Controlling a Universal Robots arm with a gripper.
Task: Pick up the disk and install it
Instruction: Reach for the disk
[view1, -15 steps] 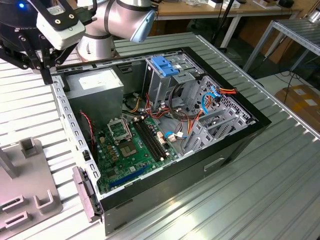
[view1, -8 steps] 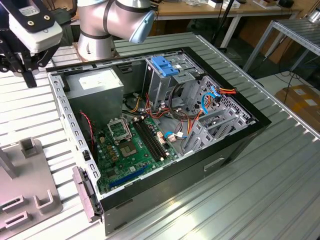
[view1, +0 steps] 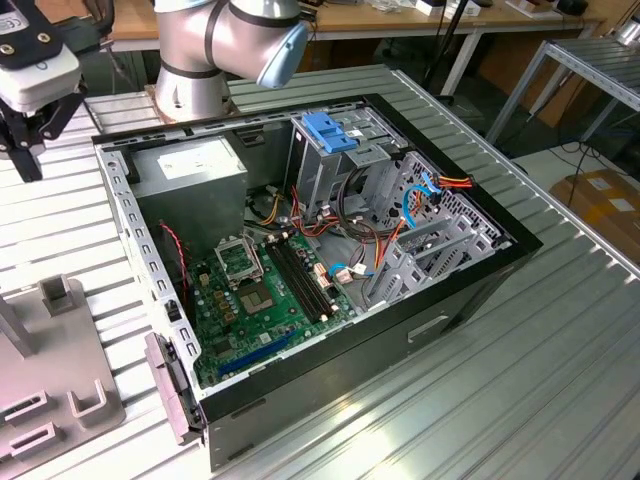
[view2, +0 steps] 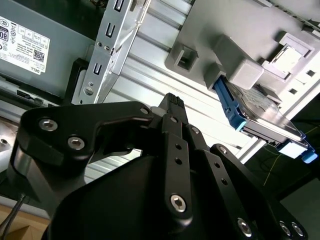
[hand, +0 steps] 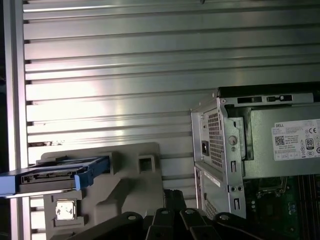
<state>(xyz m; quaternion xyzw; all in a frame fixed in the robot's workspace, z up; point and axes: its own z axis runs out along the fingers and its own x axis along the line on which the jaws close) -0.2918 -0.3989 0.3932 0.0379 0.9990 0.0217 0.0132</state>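
The disk (hand: 55, 172) stands on edge in a grey holder (hand: 135, 190), sides free for gripping; the gripper (view2: 172, 100) hovers nearby, jaws seemingly closed and empty.

The ribbed aluminium table (hand: 125, 107) is streaked with bright glare in the first wrist view. In the exterior view, the open computer case (view1: 350, 350) is lit softly and evenly, with its near black wall left in shade.

exterior view: above, onto computer case (view1: 470, 300) | both wrist views: share fixture (view2: 210, 25) (hand: 130, 190)
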